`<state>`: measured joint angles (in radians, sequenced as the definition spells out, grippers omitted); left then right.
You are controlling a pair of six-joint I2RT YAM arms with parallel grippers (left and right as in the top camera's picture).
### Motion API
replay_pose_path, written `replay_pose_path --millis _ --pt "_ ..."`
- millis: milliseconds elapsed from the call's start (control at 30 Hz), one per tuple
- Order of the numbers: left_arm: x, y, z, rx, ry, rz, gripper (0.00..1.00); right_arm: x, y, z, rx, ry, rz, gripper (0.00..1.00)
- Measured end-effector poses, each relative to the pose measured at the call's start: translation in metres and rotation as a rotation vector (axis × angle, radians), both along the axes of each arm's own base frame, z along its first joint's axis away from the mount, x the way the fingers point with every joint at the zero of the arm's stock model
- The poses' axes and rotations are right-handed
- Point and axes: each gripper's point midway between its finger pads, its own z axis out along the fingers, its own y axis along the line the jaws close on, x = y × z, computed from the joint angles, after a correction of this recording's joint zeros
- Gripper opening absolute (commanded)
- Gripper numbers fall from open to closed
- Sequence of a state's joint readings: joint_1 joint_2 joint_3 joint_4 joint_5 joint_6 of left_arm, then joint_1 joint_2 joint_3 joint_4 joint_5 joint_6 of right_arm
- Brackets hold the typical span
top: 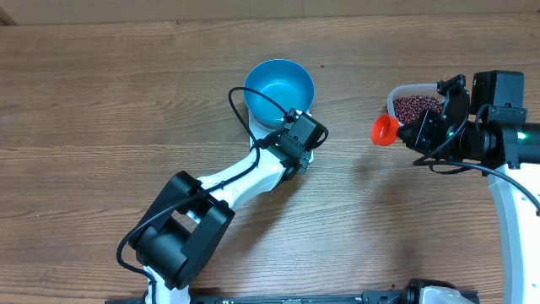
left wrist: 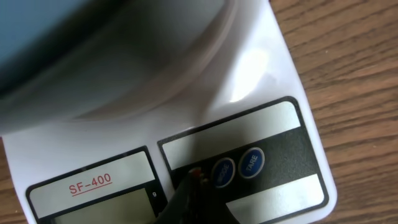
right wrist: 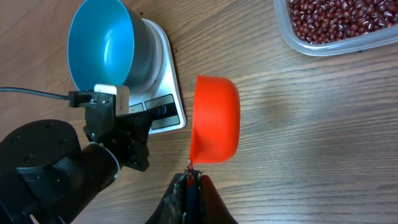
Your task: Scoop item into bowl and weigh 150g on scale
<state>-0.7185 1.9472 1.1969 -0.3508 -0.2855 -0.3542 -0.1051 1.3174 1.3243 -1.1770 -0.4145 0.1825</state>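
Here, closed left tool [left wrist: 194,190] meets scale [left wrist: 261,81] buttons [left wrist: 237,167] — right tool [right wrist: 191,179] clamps scoop [right wrist: 214,118].

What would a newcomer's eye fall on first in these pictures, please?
The bright blue bowl sits on the white scale, top centre in the overhead view. To its right, the right gripper holds a vivid red scoop beside the clear tub of dark beans.

The table holds one blue bowl [top: 278,91], one white kitchen scale [left wrist: 264,65], one orange-red scoop [right wrist: 216,118] and one clear plastic tub [top: 396,95]. The scale has two round blue buttons [left wrist: 222,171], and the dark red beans [right wrist: 336,18] in the tub are too many to count. There are two robot arms, the left arm [top: 240,179] and the right arm [top: 506,145].
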Motion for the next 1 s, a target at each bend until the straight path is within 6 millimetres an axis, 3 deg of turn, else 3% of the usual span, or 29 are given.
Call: replay_pose_path --millis 1000 --pt "0.011 0.007 -0.001 -0.025 -0.019 0.060 0.04 -0.004 0.000 -0.002 0.002 0.019 0.000 0.04"
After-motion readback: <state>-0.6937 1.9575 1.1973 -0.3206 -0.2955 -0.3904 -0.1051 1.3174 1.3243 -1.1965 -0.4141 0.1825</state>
